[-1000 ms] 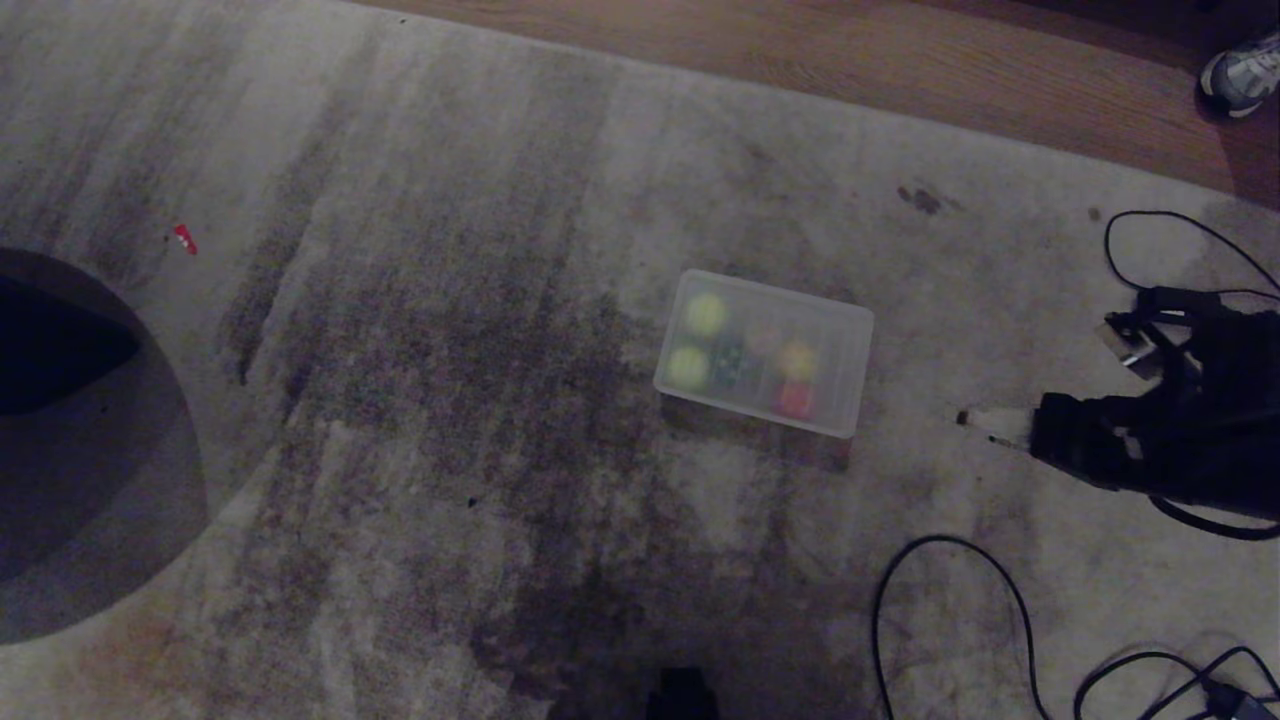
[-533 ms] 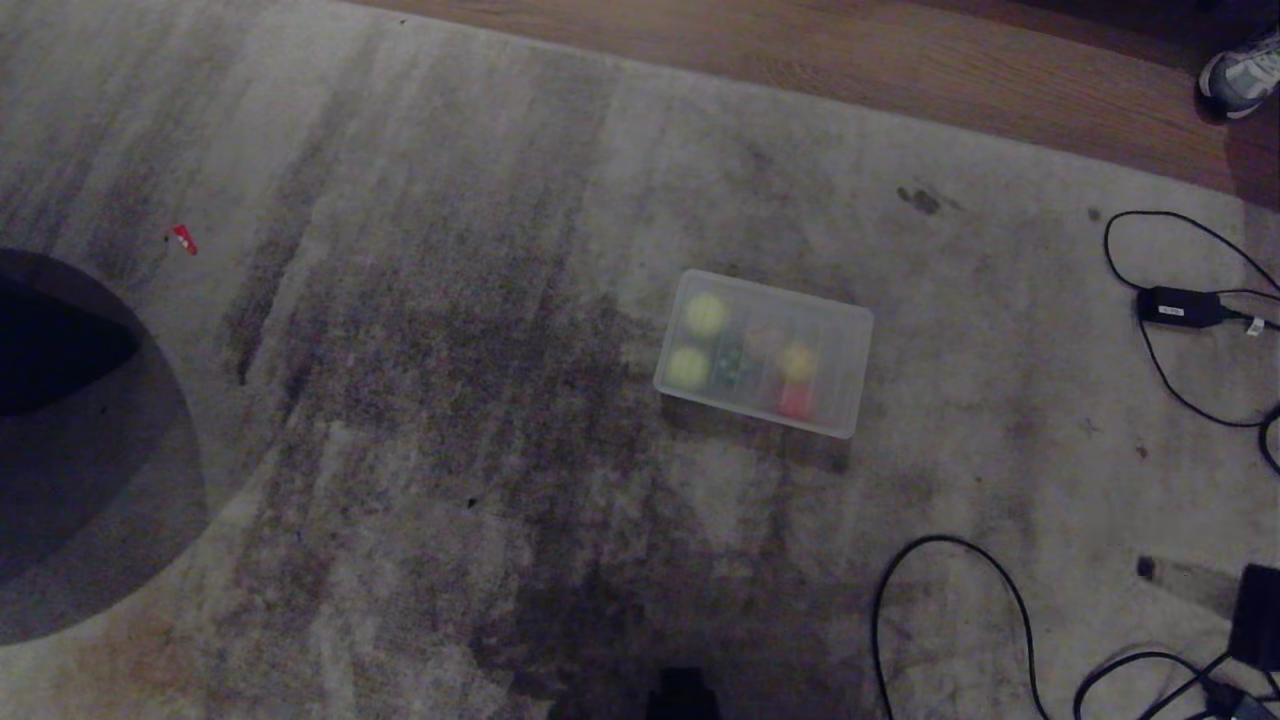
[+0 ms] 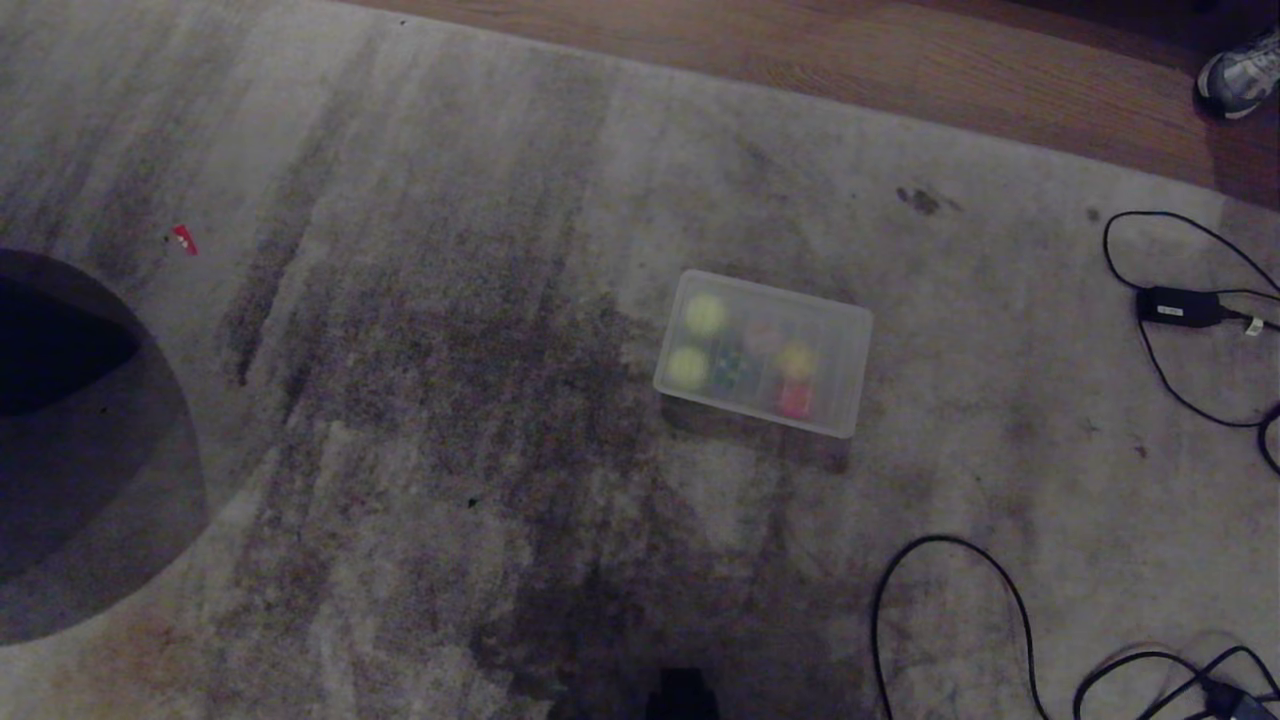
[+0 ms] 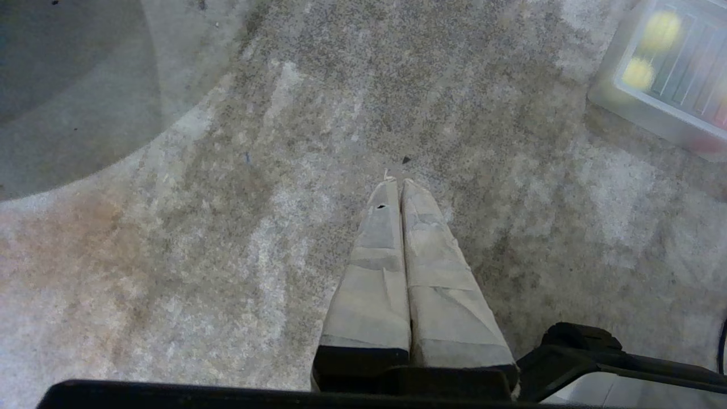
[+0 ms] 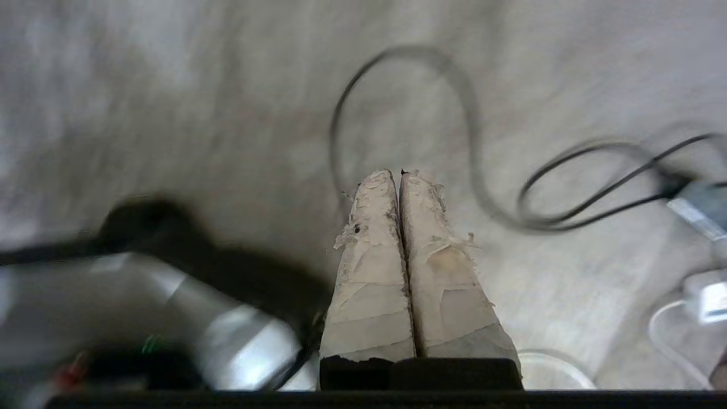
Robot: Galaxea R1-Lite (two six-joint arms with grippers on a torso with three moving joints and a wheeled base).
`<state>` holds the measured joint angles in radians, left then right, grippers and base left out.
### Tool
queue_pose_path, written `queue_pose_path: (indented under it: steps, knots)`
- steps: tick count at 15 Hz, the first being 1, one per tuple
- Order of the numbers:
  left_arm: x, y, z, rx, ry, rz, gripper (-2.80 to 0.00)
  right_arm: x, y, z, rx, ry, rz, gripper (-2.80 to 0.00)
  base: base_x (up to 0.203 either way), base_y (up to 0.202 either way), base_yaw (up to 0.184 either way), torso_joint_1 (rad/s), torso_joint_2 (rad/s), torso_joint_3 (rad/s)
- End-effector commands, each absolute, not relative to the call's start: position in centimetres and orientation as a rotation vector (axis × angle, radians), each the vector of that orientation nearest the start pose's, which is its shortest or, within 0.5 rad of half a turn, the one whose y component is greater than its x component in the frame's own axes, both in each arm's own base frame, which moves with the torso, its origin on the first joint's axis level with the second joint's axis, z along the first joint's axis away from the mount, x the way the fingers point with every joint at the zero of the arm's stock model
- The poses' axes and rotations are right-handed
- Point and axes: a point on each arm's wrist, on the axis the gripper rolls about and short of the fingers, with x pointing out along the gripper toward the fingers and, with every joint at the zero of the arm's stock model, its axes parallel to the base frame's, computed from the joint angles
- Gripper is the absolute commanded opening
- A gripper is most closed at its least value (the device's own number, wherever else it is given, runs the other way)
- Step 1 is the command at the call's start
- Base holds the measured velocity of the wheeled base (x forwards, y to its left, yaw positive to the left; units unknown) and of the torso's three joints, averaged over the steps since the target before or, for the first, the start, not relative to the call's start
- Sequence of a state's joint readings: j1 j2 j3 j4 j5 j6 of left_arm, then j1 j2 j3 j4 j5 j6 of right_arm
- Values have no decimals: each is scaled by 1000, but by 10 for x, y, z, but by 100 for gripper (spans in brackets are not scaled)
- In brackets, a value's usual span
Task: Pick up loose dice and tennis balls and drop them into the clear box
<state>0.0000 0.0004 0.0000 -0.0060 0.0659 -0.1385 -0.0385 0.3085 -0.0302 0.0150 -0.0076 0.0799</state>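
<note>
Left to right across the head view. Far left edge: a dark rounded shape lying on the pale rug. Upper left: a small red scrap alone on the pile. Centre, slightly right: the clear box, long axis running left to right with a slight downward slant toward the right. Inside, seen through the cloudy plastic: two tennis balls stacked at the left end, a dark green die beside them, then a beige, a yellow die and a red die toward the right end. Looks ribbed and frosted on top, so possibly lidded; cannot tell for sure. Right side: black cables looping on the rug, a small black adapter at the upper right, a shoe on the wood floor in the top right corner.

No loose die or ball anywhere on the rug in any view, so judged complete, nothing left to fetch.

Neither arm in the head view. Left gripper pressed together, empty, pointing at bare rug, with the box in the upper right of its wrist picture, so lying ahead and toward the robot's right of it. Right gripper likewise pressed together on nothing, above cable loops; box absent from its picture. Which arm is nearer the box: cannot tell.
</note>
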Motion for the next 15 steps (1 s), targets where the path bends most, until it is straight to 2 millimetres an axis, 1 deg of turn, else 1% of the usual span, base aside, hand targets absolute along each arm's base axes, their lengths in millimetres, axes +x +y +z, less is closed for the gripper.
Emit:
queue_pose_path:
  steps: [1, 4, 15]
  knots:
    - [-23, 2, 76, -140, -8, 67, -280, -12, -1, 79, 87, 152, -30, -280, 0, 0, 0, 0, 0, 0]
    - [-23, 1, 76, -140, -8, 66, -280, -23, -1, 76, 65, 29, -2, -280, 0, 0, 0, 0, 0, 0]
    - [-23, 1, 76, -138, -8, 66, -280, -24, -1, 75, 69, 18, -1, -280, 0, 0, 0, 0, 0, 0]
